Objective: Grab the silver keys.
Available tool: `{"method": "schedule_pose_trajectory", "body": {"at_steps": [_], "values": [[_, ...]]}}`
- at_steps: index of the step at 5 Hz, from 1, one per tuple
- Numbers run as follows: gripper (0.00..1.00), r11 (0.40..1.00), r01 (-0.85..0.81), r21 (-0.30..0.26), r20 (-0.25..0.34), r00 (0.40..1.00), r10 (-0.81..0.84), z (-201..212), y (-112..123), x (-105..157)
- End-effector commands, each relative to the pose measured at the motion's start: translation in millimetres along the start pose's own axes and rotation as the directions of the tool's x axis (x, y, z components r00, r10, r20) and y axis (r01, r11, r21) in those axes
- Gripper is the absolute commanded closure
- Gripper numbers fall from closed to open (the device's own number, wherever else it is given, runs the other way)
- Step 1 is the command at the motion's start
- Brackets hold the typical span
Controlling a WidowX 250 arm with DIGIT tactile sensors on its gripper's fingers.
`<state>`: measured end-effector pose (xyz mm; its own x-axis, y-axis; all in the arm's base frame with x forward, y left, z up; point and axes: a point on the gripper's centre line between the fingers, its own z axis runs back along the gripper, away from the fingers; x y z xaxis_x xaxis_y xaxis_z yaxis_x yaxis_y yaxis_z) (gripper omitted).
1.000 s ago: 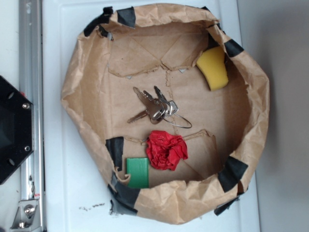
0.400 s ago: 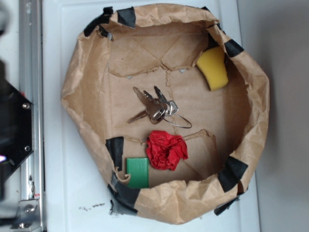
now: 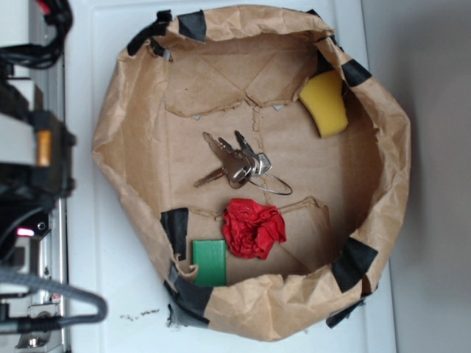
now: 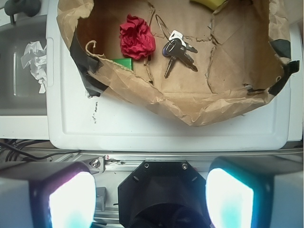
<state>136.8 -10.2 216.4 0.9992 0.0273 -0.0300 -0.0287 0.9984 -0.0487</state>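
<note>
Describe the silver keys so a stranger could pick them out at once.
Look inside the crumpled brown paper bowl with black tape on its rim, sitting on the white surface. Near the middle of its floor lie the silver keys, just above the red paper ball. They are the only shiny metal thing there, a fanned bunch on a thin wire ring.

The silver keys (image 3: pixel 240 165) lie in the paper basin (image 3: pixel 125 140), beside the paper ball (image 3: pixel 253 229).
</note>
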Motion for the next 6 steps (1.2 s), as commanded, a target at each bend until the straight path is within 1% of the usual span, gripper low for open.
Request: {"method": "schedule_pose_trajectory", "body": {"at_steps": [1, 2, 3, 4, 5, 6], "values": [[0.0, 0.999, 0.035, 0.01, 0.05, 0.998, -0.035, 5, -8, 41], [0.0, 1.0, -0.021, -0.004, 0.116, 0.993, 0.021, -1, -11, 91], [0.0, 0.999, -0.039, -0.015, 0.158, 0.987, 0.041, -15, -8, 129], [0.0, 0.999, -0.04, -0.023, 0.158, 0.987, 0.043, -50, 9, 153], [0.0, 0.996, -0.089, -0.004, 0.168, 0.982, 0.089, -74, 26, 166], [0.0, 0.989, -0.146, 0.004, 0.137, 0.98, 0.144, -101, 49, 164]]}}
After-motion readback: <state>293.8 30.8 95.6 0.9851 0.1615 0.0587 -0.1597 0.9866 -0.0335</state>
